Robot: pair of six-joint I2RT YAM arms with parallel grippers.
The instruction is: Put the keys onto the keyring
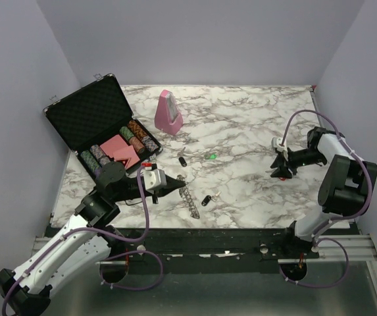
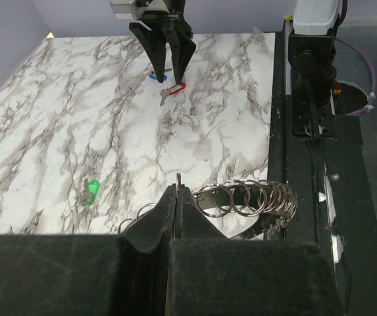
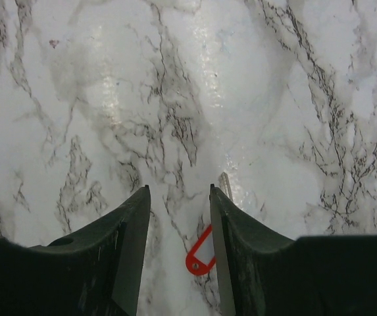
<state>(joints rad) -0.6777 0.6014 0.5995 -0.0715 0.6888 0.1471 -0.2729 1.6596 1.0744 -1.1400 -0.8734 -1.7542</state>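
Left end effector (image 2: 177,192) pinches the keyring (image 2: 247,199); right end effector (image 3: 179,192), parted and empty, is poised over the red-capped key (image 3: 201,255): centre on its cap before closing.

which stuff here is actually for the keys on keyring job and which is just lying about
For the job:
- keyring, gripped by the left claw
- red key, under the open right claw
- blue key
- black key
- another black key
- green-capped key

Just lying about:
- poker-chip case
- pink metronome
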